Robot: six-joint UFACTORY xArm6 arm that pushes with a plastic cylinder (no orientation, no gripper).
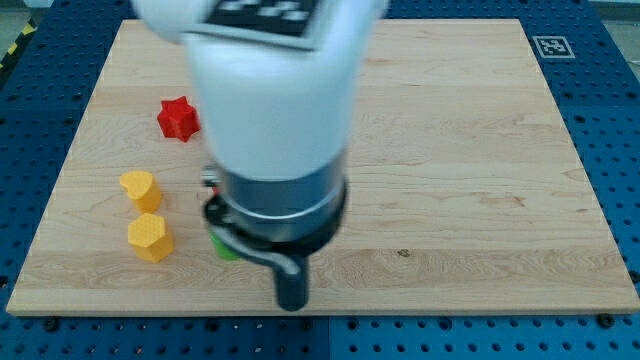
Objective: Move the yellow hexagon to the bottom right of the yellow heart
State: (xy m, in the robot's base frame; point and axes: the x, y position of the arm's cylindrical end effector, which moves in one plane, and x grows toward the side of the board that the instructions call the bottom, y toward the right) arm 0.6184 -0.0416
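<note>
The yellow heart [139, 189] lies at the view's left on the wooden board [450, 150]. The yellow hexagon [150, 238] sits just below it, slightly to the right, almost touching. The arm [275, 110] fills the view's middle and hides much of the board. My tip [292, 303] is at the view's bottom centre, well to the right of both yellow blocks and apart from them.
A red star block [177, 118] lies above the yellow heart. A green block [222, 246] peeks out at the arm's lower left edge, mostly hidden. A small red bit [209, 184] shows at the arm's left edge. The board's bottom edge is just below my tip.
</note>
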